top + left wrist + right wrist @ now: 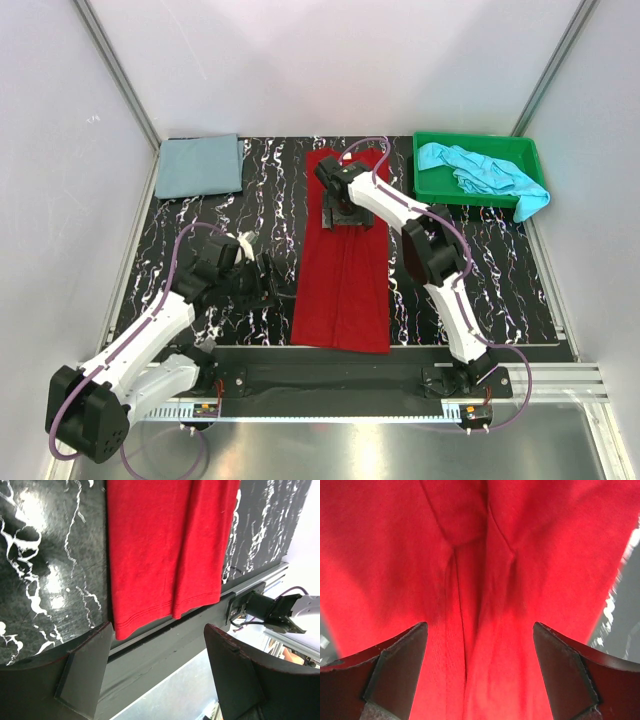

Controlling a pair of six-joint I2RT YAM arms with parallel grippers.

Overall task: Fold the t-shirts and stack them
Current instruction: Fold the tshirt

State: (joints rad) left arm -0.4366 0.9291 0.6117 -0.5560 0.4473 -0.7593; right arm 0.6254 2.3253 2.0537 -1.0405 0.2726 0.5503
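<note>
The right gripper (pixel 480 630) is right up close in its own wrist view, with its two fingers (pixel 395 670) spread wide and nothing held. It hangs low over the red t-shirt (pixel 345 290), and a little ridge of cloth runs up between the fingers. I cannot tell if the fingers touch the cloth. The red t-shirt is folded into a long strip. It lies flat in the middle of the black table (pixel 480 270) and runs from the far side to the near edge. The right gripper is over its far part. The left gripper (pixel 268 280) is wide open too and holds nothing. It is above the table, just left of the near end of the red t-shirt. The grey-blue t-shirt (pixel 200 165) lies folded flat in the far left corner. The turquoise t-shirt (pixel 470 168) is bunched up in the green tray (pixel 475 138) at the far right, and one end hangs over the tray's side.
</note>
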